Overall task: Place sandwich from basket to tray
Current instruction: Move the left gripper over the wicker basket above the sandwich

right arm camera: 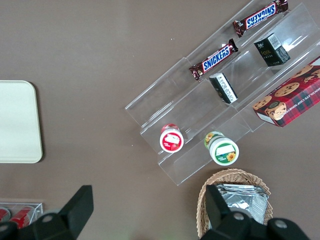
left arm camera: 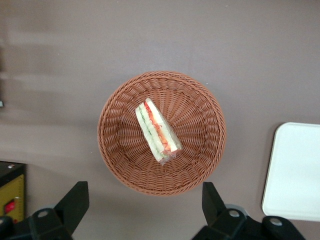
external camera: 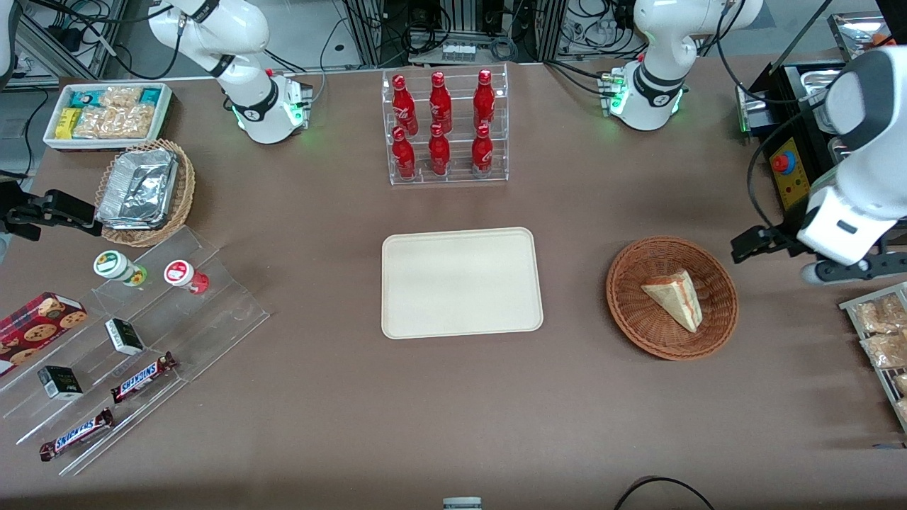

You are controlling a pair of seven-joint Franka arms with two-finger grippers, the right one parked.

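tray [left arm camera: 295,172] cut off by frame edge

Sandwich [external camera: 674,298] in basket [external camera: 631,312] beside tray [external camera: 460,283]; end effector [left arm camera: 145,210] wide-fingered above basket.

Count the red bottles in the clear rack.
6. The red bottles stand in the clear acrylic rack: three on the upper step, three on the lower. None seems hidden. The end effector hangs open over the round reddish-brown wicker basket.

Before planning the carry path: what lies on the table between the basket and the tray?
Nothing: the front view shows only bare brown table between the basket holding the sandwich and the tray. The open gripper hangs above the basket.
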